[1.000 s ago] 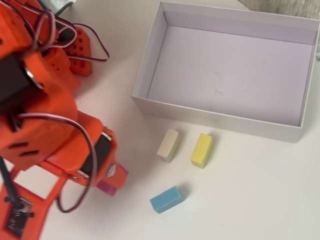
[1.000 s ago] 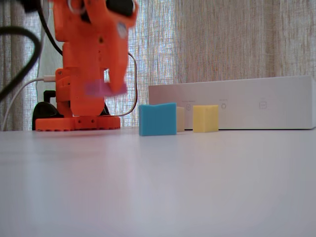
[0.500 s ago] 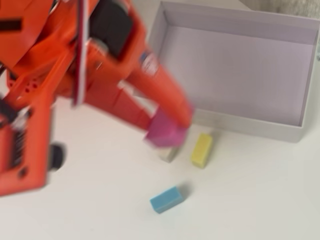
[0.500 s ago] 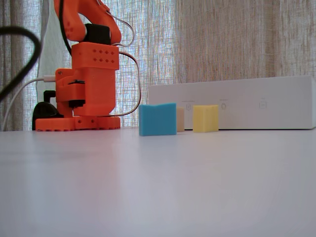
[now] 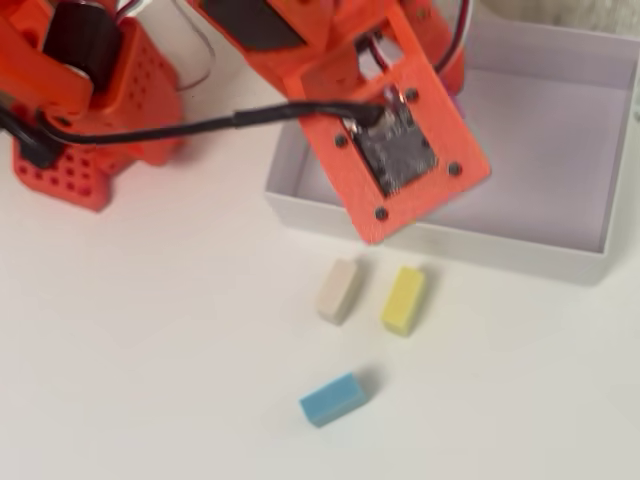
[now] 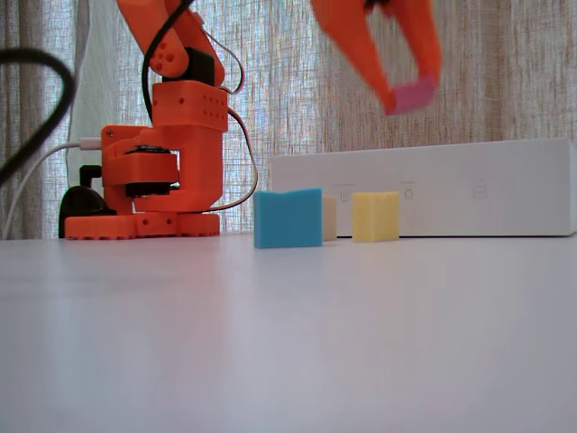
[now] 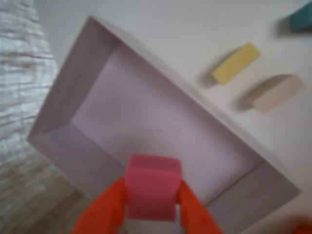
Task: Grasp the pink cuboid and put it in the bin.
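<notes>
While raised above the bin (image 7: 73, 97), end effector (image 7: 148, 214) clamped around the pink cuboid (image 7: 151, 187), fingertips downward.

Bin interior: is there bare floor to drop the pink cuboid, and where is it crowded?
The bin floor is wholly bare wall to wall. The gripper holds the pink cuboid above it. Crowding lies outside: beige block, yellow block, blue block beside its near wall.

Pink cuboid (image 7: 150, 191), orange tool (image 7: 151, 207), white bin (image 7: 73, 92)

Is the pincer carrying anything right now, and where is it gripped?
Yes: the pincer holds the pink cuboid, its fingers pinching two opposite side faces, above the bin.
</notes>
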`<move>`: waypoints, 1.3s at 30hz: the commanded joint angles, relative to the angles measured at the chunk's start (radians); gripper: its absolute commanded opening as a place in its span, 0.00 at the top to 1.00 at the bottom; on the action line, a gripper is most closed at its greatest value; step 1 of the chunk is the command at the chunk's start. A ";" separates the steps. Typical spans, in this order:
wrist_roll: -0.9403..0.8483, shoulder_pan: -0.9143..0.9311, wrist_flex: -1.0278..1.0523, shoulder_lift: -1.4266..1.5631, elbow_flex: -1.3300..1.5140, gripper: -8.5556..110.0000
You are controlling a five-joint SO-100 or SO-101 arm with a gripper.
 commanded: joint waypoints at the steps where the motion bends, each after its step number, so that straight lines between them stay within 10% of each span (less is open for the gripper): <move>1: -0.011 -0.017 -0.046 0.000 0.061 0.94; 8: -0.014 -0.037 -0.141 0.034 0.141 0.62; 28: 0.120 0.446 -0.930 0.364 0.015 0.61; 39: 0.426 0.801 -0.681 0.718 0.339 0.62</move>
